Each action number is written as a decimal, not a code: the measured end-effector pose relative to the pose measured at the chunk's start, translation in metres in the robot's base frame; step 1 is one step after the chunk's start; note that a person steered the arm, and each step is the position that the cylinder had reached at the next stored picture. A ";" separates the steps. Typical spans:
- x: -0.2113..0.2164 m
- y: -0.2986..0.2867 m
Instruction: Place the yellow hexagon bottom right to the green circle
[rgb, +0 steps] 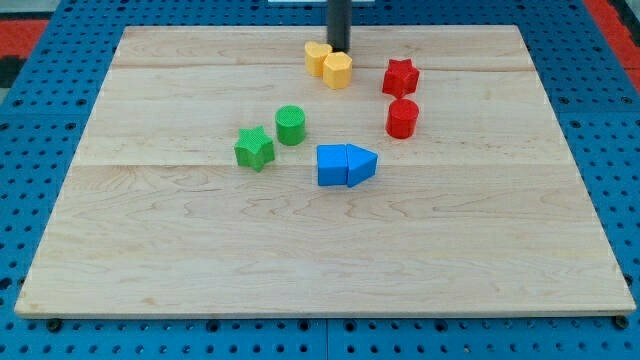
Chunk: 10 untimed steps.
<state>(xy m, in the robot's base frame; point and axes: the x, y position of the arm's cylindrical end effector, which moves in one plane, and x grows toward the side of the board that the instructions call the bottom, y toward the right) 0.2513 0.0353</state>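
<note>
The yellow hexagon (338, 70) sits near the view's top centre of the wooden board (200, 260), touching a second yellow block (317, 57) on its left. The green circle (290, 125) stands lower and to the left, near the board's middle. My tip (339, 50) is a dark rod coming down from the view's top, its end just behind the yellow hexagon, at or very near its top edge.
A green star (254, 148) lies left of and below the green circle. A blue cube (332, 165) and a blue triangle (362, 164) touch each other below and right of the circle. A red star (400, 77) and a red cylinder (402, 118) stand at the right.
</note>
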 end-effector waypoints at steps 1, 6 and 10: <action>0.026 0.002; 0.113 -0.055; 0.178 -0.079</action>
